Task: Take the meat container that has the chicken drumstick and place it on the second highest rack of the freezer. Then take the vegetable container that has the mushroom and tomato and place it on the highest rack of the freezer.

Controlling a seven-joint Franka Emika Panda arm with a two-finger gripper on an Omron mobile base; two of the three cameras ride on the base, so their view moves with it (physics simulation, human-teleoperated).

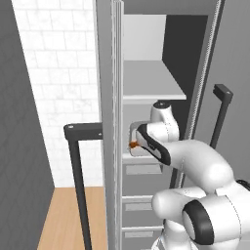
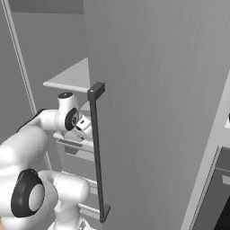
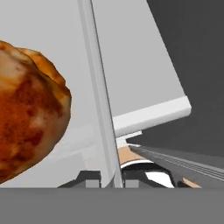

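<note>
Gripper (image 3: 109,179): fingers pinched together on the thin upright wall of the meat container (image 3: 98,100), one tip on each side.
Meat container (image 1: 134,141): held inside the open freezer (image 1: 146,78), at the second shelf down.
Chicken drumstick (image 3: 26,109): lying in the tray, close to the hand camera; an orange sliver shows beside the wrist (image 1: 133,144).
Freezer door (image 2: 157,112): swung open, dark bar handle (image 2: 96,152) facing out.

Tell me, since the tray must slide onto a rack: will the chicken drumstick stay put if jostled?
Probably not firmly. The chicken drumstick looks rounded and glossy, lying loose in the meat container, so it may roll or slide. The container's thin wall, pinched by the gripper, should stop it.
</note>
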